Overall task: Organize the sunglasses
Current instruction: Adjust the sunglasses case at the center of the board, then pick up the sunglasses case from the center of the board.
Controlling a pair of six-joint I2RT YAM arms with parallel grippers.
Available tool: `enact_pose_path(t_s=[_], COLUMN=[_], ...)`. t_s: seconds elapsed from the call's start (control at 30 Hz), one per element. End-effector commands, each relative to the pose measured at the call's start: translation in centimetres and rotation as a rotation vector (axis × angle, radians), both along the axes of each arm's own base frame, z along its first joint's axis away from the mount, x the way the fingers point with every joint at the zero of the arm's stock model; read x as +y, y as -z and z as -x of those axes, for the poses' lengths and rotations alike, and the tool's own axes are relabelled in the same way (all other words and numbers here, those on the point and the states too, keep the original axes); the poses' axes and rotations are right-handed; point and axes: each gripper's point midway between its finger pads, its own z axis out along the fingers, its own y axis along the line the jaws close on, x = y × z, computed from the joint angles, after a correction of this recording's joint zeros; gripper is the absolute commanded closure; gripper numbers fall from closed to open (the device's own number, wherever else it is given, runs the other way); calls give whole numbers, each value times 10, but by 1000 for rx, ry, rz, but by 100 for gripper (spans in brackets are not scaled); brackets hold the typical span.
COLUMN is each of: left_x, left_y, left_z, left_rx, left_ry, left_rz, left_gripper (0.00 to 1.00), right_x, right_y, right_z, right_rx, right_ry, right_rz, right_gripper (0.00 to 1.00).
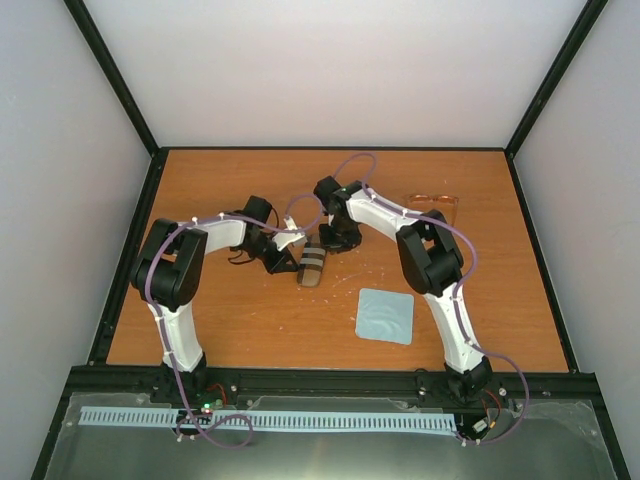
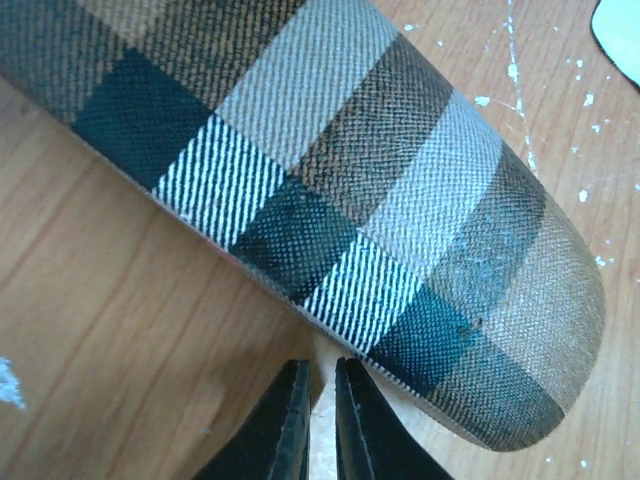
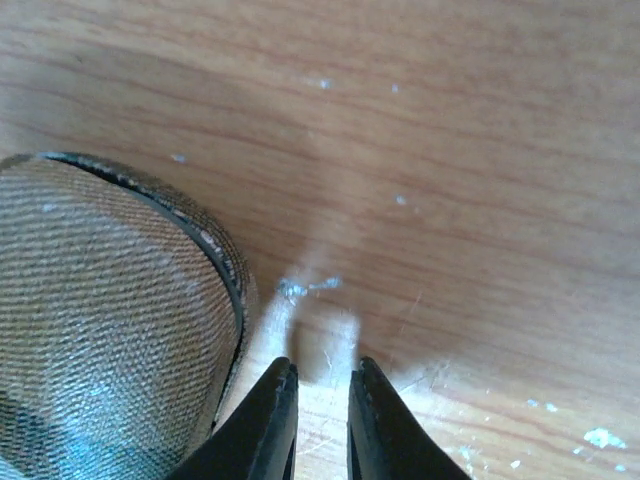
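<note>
The sunglasses (image 1: 432,203), thin-framed with orange-tinted lenses, lie on the table at the back right, apart from both grippers. The brown oval case with grey stripes (image 1: 312,265) lies closed mid-table; it also shows in the left wrist view (image 2: 330,170) and in the right wrist view (image 3: 100,320). My left gripper (image 1: 287,262) sits low at the case's left side, its tips (image 2: 320,385) almost closed with a thin gap, holding nothing. My right gripper (image 1: 335,240) is at the case's far end, its tips (image 3: 323,385) almost closed just right of the case edge, holding nothing.
A light blue square cloth (image 1: 386,315) lies flat on the wooden table (image 1: 240,310) to the front right of the case; its corner shows in the left wrist view (image 2: 622,30). Black frame rails edge the table on all sides.
</note>
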Motion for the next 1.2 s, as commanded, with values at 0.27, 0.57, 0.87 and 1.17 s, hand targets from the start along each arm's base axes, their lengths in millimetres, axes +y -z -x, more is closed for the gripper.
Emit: enact_pose_path(t_s=[0.27, 0.57, 0.87, 1.17], left_x=[-14, 4, 97, 131], left_y=[-20, -29, -50, -58], left_z=[4, -22, -81, -107], left_rx=[15, -86, -32, -83], left_ry=[-53, -137, -465, -553], left_rz=[96, 27, 65, 21], left_gripper=[81, 71, 55, 53], right_x=[-8, -12, 31, 49], right_y=[-20, -77, -76, -50], right_z=[-19, -11, 23, 36], right_rx=[-89, -201, -174, -107], right_ry=[-88, -124, -194, -207], right_rz=[58, 64, 26, 138], right_gripper=[81, 25, 16, 6])
